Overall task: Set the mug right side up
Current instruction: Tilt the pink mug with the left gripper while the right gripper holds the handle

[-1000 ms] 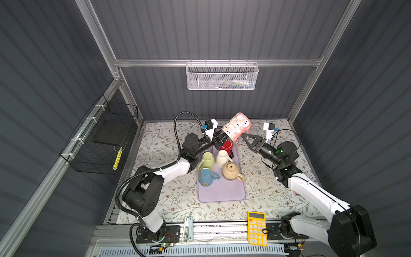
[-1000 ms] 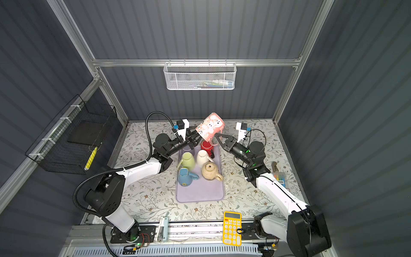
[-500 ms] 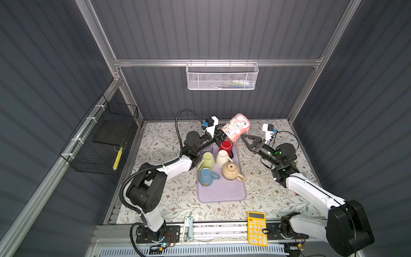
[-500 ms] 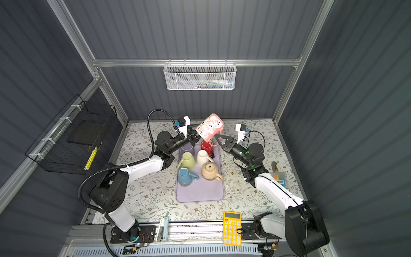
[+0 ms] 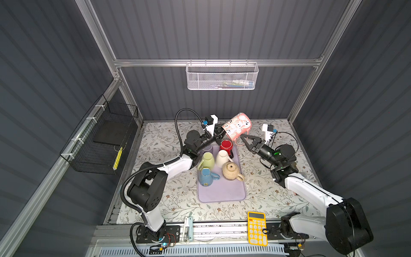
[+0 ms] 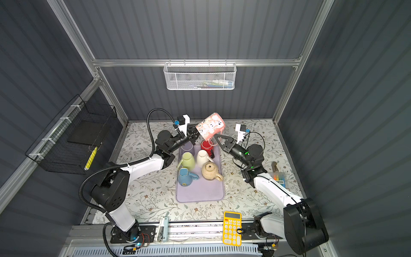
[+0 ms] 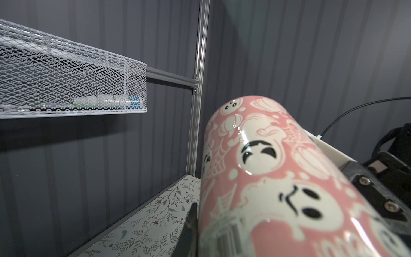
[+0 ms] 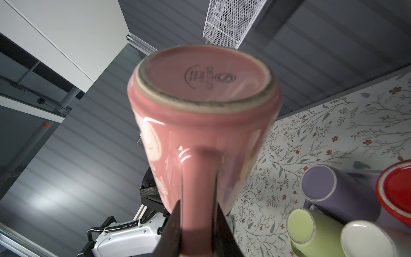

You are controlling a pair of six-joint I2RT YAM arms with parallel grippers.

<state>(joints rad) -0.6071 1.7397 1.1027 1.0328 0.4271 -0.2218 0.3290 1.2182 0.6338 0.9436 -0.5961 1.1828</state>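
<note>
Mug (image 5: 237,127) hangs tilted: right gripper (image 8: 196,209) clamps its handle (image 8: 198,178), left gripper (image 5: 220,133) pinches its rim (image 5: 224,130); rotate slowly, base going down.

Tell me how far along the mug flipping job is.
Done: the pink mug is up in the air over the purple tray's far end. In hand: the right hand clamps its handle, the left hand is shut at its rim; it hangs tilted, base above mouth. Left: finish the turn, set it down upright.
</note>
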